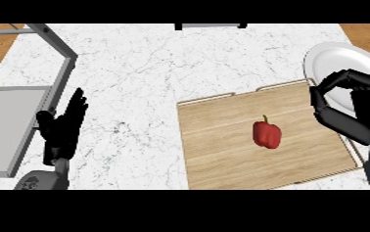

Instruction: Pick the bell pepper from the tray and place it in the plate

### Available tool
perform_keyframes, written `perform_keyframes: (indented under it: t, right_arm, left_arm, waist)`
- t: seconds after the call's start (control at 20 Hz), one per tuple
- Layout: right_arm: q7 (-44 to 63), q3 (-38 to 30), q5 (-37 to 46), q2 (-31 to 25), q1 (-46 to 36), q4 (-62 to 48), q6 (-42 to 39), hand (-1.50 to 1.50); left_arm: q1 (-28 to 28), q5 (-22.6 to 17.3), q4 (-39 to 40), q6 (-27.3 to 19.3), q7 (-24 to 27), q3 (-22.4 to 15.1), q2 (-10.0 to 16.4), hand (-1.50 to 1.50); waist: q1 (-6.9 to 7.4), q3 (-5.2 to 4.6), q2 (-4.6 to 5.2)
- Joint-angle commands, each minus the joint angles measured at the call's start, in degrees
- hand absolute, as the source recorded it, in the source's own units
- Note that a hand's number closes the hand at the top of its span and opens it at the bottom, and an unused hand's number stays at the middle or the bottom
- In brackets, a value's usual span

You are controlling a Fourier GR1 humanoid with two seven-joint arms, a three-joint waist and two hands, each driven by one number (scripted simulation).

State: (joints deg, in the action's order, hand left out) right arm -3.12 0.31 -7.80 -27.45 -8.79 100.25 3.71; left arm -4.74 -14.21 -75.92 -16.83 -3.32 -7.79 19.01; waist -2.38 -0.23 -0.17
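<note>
Red bell pepper (267,134) lies on wooden tray (217,148), near tray's middle, stem pointing toward far edge. Nothing touches it.

Tray sits on white marble desk (145,64), right half. White plate (332,59) just past tray's far right corner, partly cut off by view's edge.

Right robot hand (339,121) at view's right edge, over tray's right rim and plate's near edge. Fingers curled in arch, nothing in grasp, apart from pepper.

Left robot hand (65,123) rests at left, fingers straight and pointing up, holding nothing.
</note>
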Motion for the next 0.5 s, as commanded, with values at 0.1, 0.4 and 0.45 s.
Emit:
perform_keyframes:
  t: [0.1, 0.4, 0.45]
  right_arm:
    - [-13.6, -0.8, -13.3, 18.5, 9.8, -4.1, 2.0, -1.50]
    - [-34.7, -0.7, -6.2, 9.0, 11.1, -17.2, -16.6, -1.50]
    - [-33.3, 2.7, -1.4, 9.1, 14.0, -11.6, -13.7, -1.50]
  left_arm:
    - [0.7, 1.8, -1.0, -0.8, -2.5, -3.1, -1.2, 0.00]
    - [1.9, 3.8, -3.7, -0.9, -3.8, -5.3, -1.8, 0.00]
    - [2.8, 4.2, -4.5, -1.6, -3.8, -4.5, -1.1, 0.00]
  waist:
    - [0.70, 1.03, 0.33]
    - [2.92, 0.36, 0.34]
    - [2.56, 0.28, 0.12]
